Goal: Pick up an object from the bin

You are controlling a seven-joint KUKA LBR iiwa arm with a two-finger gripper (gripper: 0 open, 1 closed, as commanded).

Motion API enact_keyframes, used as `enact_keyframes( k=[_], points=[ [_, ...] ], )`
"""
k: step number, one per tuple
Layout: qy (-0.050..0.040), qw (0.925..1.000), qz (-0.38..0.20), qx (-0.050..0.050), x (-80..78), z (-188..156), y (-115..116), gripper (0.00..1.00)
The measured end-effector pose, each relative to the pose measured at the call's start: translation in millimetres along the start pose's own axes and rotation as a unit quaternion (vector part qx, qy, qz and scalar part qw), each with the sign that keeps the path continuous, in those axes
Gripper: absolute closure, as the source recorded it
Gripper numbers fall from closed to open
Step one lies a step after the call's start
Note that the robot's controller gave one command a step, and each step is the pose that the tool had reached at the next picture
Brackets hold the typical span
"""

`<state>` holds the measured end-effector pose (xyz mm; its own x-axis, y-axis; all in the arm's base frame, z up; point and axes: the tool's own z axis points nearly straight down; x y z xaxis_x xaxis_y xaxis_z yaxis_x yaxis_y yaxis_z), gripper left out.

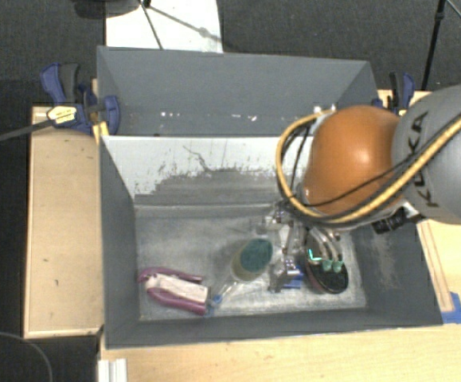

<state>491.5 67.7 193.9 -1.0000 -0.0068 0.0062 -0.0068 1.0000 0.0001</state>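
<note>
Against the near wall, at the left: a pink-and-magenta thing (pixel 174 289), long and soft-looking, lay flat on the floor of the bin (pixel 119 237), well apart from the gripper.
Near right of the floor: a black round thing (pixel 331 282) with small green marks on top lay just beside the gripper, on the side the arm came from.
At the gripper's foot: a small blue scrap (pixel 293 282) lay on the floor; whether it touched the gripper could not be told.
Gripper: the gripper (pixel 284 263) was low over the floor, between the black round thing and a teal one.
Middle of the floor: a teal round thing (pixel 253 258) with a pale rim lay just beside the gripper on its other side, tilted a little; contact could not be told.
Grasp: whether the gripper was parted or closed could not be told, and nothing was seen held in it.
Above the gripper: the orange cover (pixel 349 161) and looping cables (pixel 290 201) of the wrist hid much of the bin's right part.
Far wall: bare grey metal, scuffed with pale scratches.
Done, as a judgement: the arm was lowered among the things, so the approach looked finished.
Left, as a judgement: a sure grip and the lift; every thing lay on the floor, and the likeliest pick was the teal or the black one.
</note>
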Motion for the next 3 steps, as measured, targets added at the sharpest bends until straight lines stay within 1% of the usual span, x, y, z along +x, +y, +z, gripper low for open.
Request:
enact_keyframes(
  k=[1,2,3],
  points=[
    [-0.0048,0.9991,-0.041,0.001,-49.3,122.3,20.7,0.00],
    [-0.0079,0.9992,-0.039,0.000,-50.3,120.0,21.1,1.00],
    [-0.0085,1.0000,-0.005,-0.001,-50.4,-15.3,18.3,1.00]
  ],
)
